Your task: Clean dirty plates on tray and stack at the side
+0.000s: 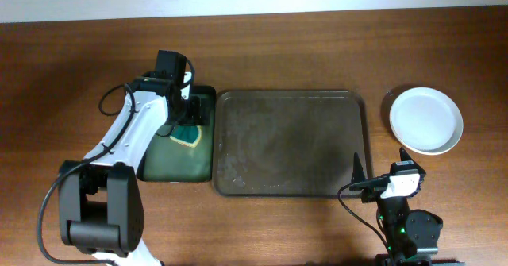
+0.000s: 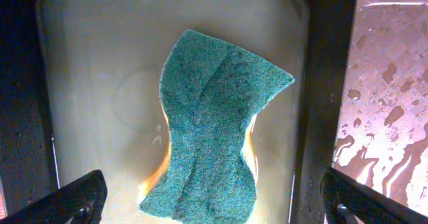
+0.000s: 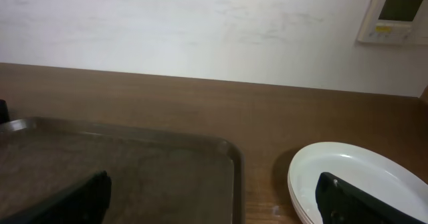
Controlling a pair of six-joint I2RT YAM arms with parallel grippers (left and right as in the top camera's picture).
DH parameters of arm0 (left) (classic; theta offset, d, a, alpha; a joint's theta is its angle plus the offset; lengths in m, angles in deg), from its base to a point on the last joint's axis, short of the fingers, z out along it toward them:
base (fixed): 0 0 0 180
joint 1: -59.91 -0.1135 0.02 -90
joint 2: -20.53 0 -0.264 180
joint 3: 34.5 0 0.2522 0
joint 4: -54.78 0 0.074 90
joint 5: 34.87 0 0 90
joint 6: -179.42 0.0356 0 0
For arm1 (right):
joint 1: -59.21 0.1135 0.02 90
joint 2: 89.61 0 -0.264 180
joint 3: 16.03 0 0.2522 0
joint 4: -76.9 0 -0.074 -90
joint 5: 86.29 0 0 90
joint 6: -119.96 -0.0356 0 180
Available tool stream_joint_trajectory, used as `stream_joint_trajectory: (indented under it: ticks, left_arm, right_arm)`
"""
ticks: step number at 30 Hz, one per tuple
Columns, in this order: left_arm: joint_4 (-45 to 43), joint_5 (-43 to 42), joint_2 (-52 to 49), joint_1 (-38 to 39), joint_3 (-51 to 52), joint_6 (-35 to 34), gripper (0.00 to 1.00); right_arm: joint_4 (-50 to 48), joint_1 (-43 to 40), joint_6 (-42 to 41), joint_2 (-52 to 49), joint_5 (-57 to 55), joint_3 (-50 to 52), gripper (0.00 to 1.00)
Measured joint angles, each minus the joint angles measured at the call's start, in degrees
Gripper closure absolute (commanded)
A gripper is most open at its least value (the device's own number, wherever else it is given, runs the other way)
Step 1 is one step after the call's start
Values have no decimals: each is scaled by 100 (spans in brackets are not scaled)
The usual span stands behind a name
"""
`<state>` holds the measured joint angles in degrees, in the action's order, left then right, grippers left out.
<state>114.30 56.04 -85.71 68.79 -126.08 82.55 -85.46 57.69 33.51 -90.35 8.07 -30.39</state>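
The white plates sit in a stack on the table to the right of the dark brown tray, with no red smear visible on the top plate. The tray holds no plates and looks wet. My right gripper is open and empty at the tray's front right corner. In the right wrist view its fingers frame the tray's corner and the plate stack. My left gripper is open above a green sponge, with its fingers spread wide of it.
The sponge lies in the small black tray with green inside, left of the brown tray. That small tray's floor looks wet, and the brown tray's wet surface shows at the right edge. A wall runs behind the table.
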Motion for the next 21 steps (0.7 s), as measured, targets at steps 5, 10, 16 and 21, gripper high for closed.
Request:
stream_joint_trajectory:
  ticks: [5,10,16,21]
  left_arm:
    - [2,2,35,37,0,0,0]
    - [2,0,623,315,7,0,0]
    - [-13,199,2076,680,11,0,0]
    - [-122,857,3672,664,9,2,0]
  right_arm:
    - [0,0,9,0,2,0,2]
    - [0,0,11,0,0,0,2]
    - [0,0,11,0,0,0,2]
    - [0,0,11,0,2,0,2]
